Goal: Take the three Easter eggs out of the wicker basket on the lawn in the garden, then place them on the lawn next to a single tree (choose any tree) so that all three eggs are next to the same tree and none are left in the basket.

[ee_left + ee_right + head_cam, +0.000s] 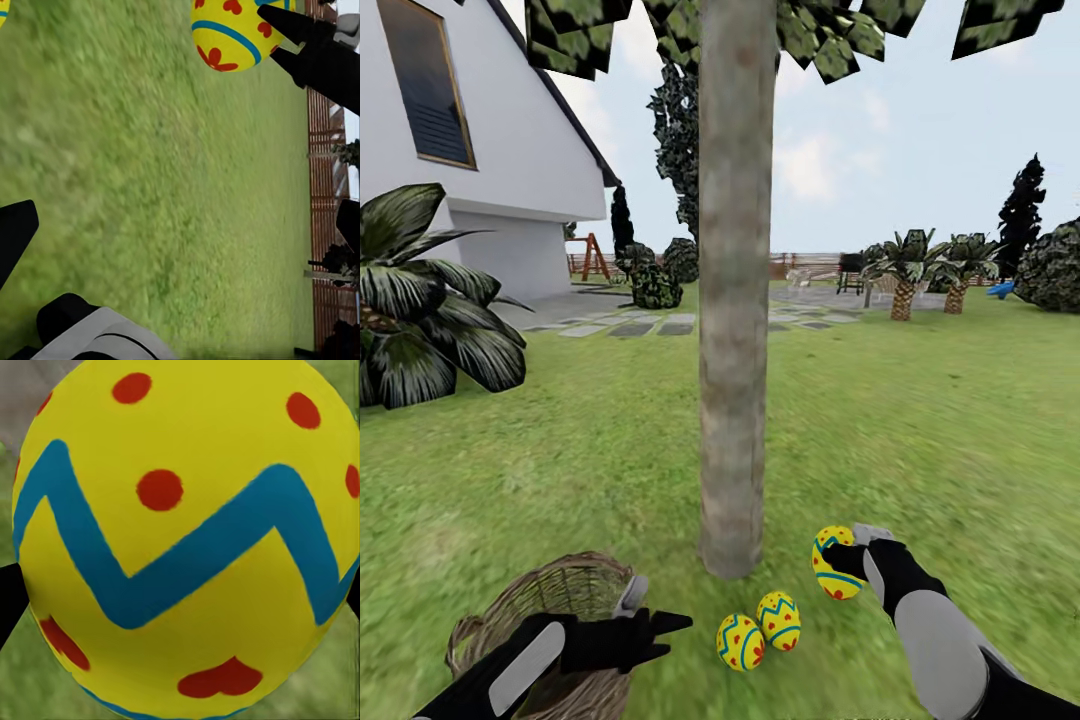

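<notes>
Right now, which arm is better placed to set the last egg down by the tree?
The right. Its gripper already holds the third egg just above the lawn beside the tree, near two eggs already there. The left gripper is empty, by the basket.

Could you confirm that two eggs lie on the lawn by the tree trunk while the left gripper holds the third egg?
Not quite: the right gripper holds the third egg, as the head view shows. The two eggs do lie on the lawn by the tree trunk.

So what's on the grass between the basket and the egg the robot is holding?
In the head view, two Easter eggs lie side by side on the lawn between the wicker basket and the held egg, before the tree.
</notes>
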### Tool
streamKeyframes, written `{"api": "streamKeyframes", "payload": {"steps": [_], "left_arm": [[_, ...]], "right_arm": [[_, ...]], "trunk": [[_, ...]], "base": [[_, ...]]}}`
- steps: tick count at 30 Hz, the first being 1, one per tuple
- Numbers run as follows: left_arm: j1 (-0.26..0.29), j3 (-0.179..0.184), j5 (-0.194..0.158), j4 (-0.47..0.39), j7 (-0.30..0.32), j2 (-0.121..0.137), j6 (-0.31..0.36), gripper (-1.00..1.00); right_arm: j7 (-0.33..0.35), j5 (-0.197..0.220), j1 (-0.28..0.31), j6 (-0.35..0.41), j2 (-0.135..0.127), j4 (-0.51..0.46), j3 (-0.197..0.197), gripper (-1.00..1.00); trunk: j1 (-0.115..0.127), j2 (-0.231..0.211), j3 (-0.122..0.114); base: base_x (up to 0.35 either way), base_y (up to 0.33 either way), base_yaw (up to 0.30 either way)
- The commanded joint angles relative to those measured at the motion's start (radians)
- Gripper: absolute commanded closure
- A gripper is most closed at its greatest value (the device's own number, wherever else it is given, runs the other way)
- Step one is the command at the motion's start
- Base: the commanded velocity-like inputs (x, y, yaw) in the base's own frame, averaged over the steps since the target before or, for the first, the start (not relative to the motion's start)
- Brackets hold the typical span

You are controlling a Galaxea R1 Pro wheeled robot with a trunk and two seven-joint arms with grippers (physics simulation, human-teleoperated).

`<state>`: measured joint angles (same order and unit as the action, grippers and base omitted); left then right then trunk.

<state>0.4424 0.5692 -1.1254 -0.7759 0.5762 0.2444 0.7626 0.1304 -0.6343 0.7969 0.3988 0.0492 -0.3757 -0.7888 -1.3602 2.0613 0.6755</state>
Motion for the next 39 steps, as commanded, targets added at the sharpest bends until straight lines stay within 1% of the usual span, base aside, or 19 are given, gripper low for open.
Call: {"api": "streamKeyframes", "payload": {"steps": [1, 6, 12, 19, 22, 25, 28, 30, 33, 34, 36, 39], "left_arm": [[0.001, 0.003, -0.005, 0.000, 0.001, 0.001, 0.003, -1.00], [0.001, 0.003, -0.006, 0.000, 0.001, 0.001, 0.003, -1.00], [0.001, 0.003, -0.005, 0.001, 0.001, -0.011, 0.003, -1.00], [0.001, 0.003, -0.005, 0.001, 0.001, -0.011, 0.003, -1.00], [0.001, 0.003, -0.005, 0.002, 0.001, -0.012, 0.003, -1.00], [0.001, 0.003, -0.004, 0.003, 0.001, -0.011, 0.003, -1.00], [0.001, 0.003, -0.005, 0.035, 0.001, -0.011, 0.003, -1.00], [0.001, 0.003, -0.006, 0.033, 0.002, -0.014, 0.003, -1.00], [0.001, 0.003, -0.005, 0.036, 0.002, -0.027, 0.003, -1.00], [0.001, 0.004, -0.004, 0.037, 0.001, -0.035, 0.003, -1.00], [0.001, 0.004, -0.004, 0.036, 0.001, -0.041, 0.002, -1.00], [0.001, 0.005, -0.005, 0.035, 0.002, -0.039, -0.005, -1.00]], "right_arm": [[0.008, -0.008, 0.001, 0.005, 0.001, -0.003, -0.007, 1.00], [0.008, -0.008, 0.001, 0.005, 0.002, -0.003, -0.007, 1.00], [0.008, -0.008, 0.001, 0.005, 0.003, -0.003, -0.007, 1.00], [0.006, -0.008, 0.001, 0.007, 0.002, 0.003, -0.007, 1.00], [-0.006, -0.009, 0.001, 0.008, 0.002, 0.049, -0.006, 1.00], [-0.033, -0.009, 0.000, 0.008, 0.003, 0.066, -0.006, 1.00], [-0.061, -0.009, -0.044, 0.011, 0.002, 0.081, -0.006, 1.00], [-0.096, -0.008, -0.051, 0.009, 0.000, 0.103, -0.006, 1.00], [-0.101, -0.011, -0.079, 0.002, -0.002, 0.104, -0.006, 1.00], [-0.101, -0.012, -0.091, -0.021, -0.004, 0.104, -0.006, 1.00], [-0.102, -0.012, -0.104, -0.084, -0.007, 0.106, -0.006, 1.00], [-0.101, -0.012, -0.113, -0.103, -0.011, 0.107, -0.006, 1.00]], "trunk": [[0.000, 0.001, 0.001], [0.000, 0.001, 0.001], [0.000, 0.001, 0.002], [0.000, 0.001, 0.010], [0.000, 0.001, 0.014], [0.000, 0.001, 0.019], [0.000, 0.001, 0.024], [0.000, 0.001, 0.027], [0.000, 0.001, 0.032], [0.000, 0.001, 0.033], [0.000, 0.001, 0.036], [0.000, 0.001, 0.041]], "base": [[0.084, -0.093, -0.278], [0.084, -0.092, -0.278], [0.035, -0.037, -0.279], [0.000, 0.000, -0.193], [0.000, 0.000, -0.062], [0.000, 0.000, -0.009], [0.000, 0.000, -0.001], [0.000, 0.000, 0.000], [0.000, 0.000, 0.000], [0.000, 0.000, 0.000], [0.000, 0.000, 0.000], [0.000, 0.000, 0.000]]}}
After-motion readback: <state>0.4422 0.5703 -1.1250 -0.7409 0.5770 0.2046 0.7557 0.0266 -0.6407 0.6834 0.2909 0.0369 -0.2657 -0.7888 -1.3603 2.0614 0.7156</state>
